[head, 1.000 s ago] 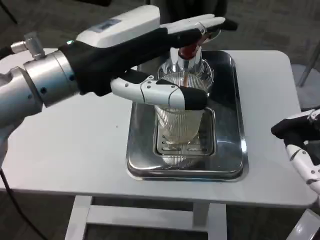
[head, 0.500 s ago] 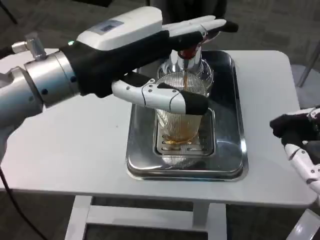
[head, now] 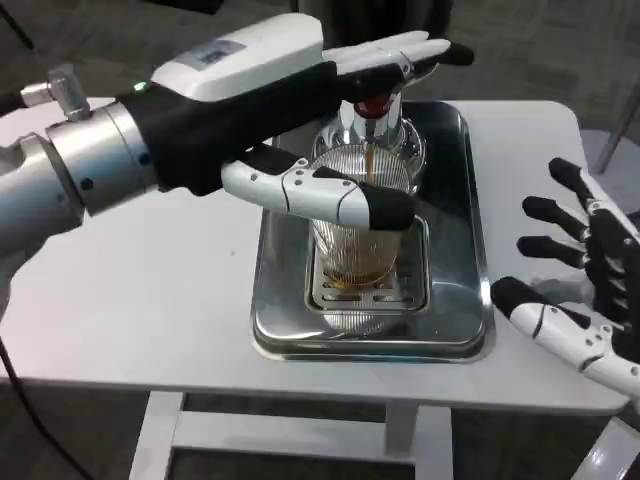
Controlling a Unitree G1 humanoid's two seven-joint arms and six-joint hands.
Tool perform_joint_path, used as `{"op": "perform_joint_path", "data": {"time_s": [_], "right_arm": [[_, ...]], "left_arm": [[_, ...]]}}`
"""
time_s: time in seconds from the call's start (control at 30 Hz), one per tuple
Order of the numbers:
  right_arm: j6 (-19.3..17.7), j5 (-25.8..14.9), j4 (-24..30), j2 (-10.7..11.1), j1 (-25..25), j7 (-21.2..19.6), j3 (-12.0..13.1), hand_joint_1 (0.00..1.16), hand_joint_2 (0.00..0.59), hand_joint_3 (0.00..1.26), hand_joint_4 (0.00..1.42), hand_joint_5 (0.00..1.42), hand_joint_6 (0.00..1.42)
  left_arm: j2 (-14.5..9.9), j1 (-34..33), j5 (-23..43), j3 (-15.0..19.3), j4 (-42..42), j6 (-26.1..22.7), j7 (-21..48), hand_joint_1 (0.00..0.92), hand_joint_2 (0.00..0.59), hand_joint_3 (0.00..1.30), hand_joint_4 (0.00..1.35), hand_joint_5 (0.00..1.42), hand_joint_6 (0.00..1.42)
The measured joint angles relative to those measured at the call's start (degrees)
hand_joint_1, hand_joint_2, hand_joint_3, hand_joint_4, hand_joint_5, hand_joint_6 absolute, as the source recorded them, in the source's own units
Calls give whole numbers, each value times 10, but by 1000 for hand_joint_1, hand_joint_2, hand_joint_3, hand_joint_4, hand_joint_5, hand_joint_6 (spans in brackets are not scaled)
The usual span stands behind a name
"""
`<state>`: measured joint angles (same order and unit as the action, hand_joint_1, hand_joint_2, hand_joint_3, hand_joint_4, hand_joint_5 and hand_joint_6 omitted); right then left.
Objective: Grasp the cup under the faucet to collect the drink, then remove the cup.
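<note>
A clear ribbed cup (head: 357, 245) stands on the drip grate of a steel tray (head: 470, 300), under the faucet (head: 375, 105). A thin brown stream runs into it and amber drink fills its lower part. My left hand (head: 300, 130) reaches over the tray: its upper fingers lie along the faucet's red-topped head, and its thumb crosses the front of the cup near the rim. My right hand (head: 580, 300) hovers open at the table's right edge, fingers spread, apart from the tray.
The white table (head: 150, 290) has bare surface left of the tray and a narrow strip on the right. The table's front edge runs just below the tray. Grey carpet lies beyond.
The drink in the cup has risen. My right hand has come up and inward from the right edge and spread its fingers. The left hand has stayed put.
</note>
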<state>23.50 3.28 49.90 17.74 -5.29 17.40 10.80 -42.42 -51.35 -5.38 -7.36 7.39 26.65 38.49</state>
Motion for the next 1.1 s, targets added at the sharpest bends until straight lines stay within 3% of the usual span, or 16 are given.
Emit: {"op": "perform_joint_path", "data": {"time_s": [0.2,0.37,0.67,0.8,1.1], "right_arm": [[3,18,-9,9,31,-8,-35,810,214,0,66,173,374],[6,49,-26,10,53,-23,-72,825,213,0,57,181,376],[14,84,-54,5,90,-43,-112,846,207,0,67,184,384],[16,94,-79,-13,114,-56,-135,842,210,0,67,184,384],[18,115,-139,-45,159,-79,-161,835,212,0,66,177,378]], "left_arm": [[-2,1,1,2,-1,0,-1,0,75,79,1,83,204],[-4,2,1,4,-1,0,-1,0,75,79,5,83,204],[-5,2,2,7,3,4,-1,0,75,79,6,83,204],[-5,1,2,7,9,11,-1,0,75,79,6,83,204],[-6,-2,2,8,19,19,-1,0,75,79,6,83,204]]}}
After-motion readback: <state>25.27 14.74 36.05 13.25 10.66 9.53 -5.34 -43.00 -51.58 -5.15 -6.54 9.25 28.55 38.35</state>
